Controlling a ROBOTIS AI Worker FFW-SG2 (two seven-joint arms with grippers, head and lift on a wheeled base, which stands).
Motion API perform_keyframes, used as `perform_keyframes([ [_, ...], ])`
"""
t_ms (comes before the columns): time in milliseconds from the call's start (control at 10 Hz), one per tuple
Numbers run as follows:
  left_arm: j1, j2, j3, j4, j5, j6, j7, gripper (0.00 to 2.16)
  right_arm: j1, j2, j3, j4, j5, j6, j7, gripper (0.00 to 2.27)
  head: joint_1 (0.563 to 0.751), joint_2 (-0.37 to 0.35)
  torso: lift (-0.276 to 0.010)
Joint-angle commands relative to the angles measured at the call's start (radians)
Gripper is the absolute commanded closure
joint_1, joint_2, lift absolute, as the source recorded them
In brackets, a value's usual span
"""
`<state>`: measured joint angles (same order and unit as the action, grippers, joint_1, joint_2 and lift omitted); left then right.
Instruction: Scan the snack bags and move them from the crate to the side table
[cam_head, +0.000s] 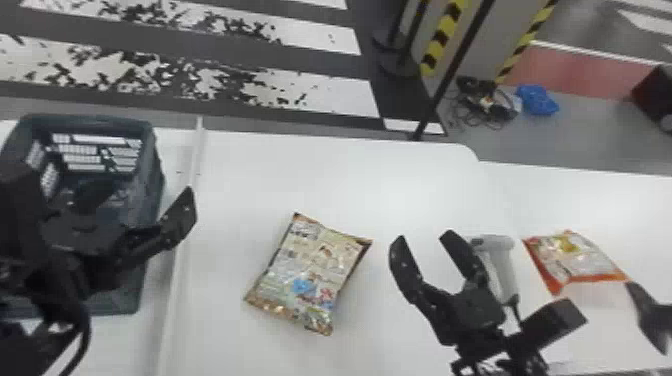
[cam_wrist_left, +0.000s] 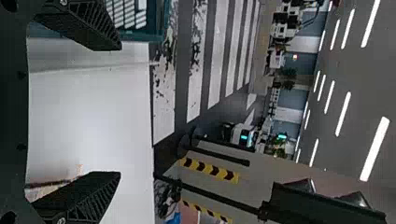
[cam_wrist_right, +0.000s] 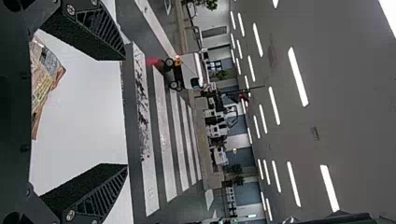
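Head view gives 2 claws. The left claw (cam_head: 145, 192) is wide; its 2 fingers stand well apart, and it shows in front of the dark crate (cam_head: 150, 195). What lies inside the crate, I cannot tell exactly. The right claw (cam_head: 424, 237) is wide also, with a big gap between its 2 fingers.

Between the 2 claws, 1 colourful snack bag (cam_head: 315, 275) lies flat on the white table (cam_head: 380, 185), apart from both of them. To the right of the right claw, 1 pale scanner (cam_head: 502, 267) lies very near it, partly covered by 1 finger. Farther right from the same claw, past the scanner, there is 1 orange-edged bag (cam_head: 575, 260), lying down. Far beyond the right claw, a blue thing (cam_head: 537, 100) is on the floor, beside dark cables (cam_head: 482, 105).
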<state>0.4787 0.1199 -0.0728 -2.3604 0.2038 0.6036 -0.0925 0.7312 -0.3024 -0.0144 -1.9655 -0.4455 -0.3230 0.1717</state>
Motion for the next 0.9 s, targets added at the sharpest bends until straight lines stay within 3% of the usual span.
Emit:
perform_keyframes([
  [0,0.051,0.029,0.077,-0.014,0.009,-0.083,-0.003,0.04,-0.012,0.019,0.04,-0.004,0.001,0.009,0.002,0.12,0.695,-0.165,-0.087],
  [200,0.103,0.041,0.142,0.029,0.039,-0.221,-0.029,0.04,-0.059,0.04,0.116,-0.02,0.027,0.147,0.011,0.12,0.695,-0.071,-0.087],
  [300,0.126,0.041,0.176,0.046,0.055,-0.285,-0.052,0.04,-0.11,0.043,0.149,-0.021,0.036,0.307,0.011,0.12,0.695,0.001,-0.087],
  [400,0.152,0.043,0.222,0.049,0.085,-0.316,-0.078,0.04,-0.148,0.057,0.175,-0.02,0.05,0.405,0.011,0.26,0.695,0.066,-0.087],
  [500,0.167,0.057,0.271,0.046,0.132,-0.313,-0.101,0.04,-0.19,0.075,0.202,-0.018,0.08,0.51,0.011,0.61,0.695,0.133,-0.087],
  [600,0.167,0.086,0.284,0.043,0.161,-0.313,-0.102,0.04,-0.205,0.092,0.214,-0.015,0.09,0.562,0.009,1.23,0.695,0.167,-0.087],
  [700,0.167,0.098,0.297,0.043,0.18,-0.313,-0.107,0.04,-0.231,0.103,0.222,-0.007,0.105,0.614,0.009,1.97,0.695,0.219,-0.087],
  [800,0.173,0.098,0.309,0.043,0.189,-0.31,-0.118,0.04,-0.257,0.111,0.24,-0.003,0.116,0.641,0.009,2.24,0.695,0.25,-0.087],
])
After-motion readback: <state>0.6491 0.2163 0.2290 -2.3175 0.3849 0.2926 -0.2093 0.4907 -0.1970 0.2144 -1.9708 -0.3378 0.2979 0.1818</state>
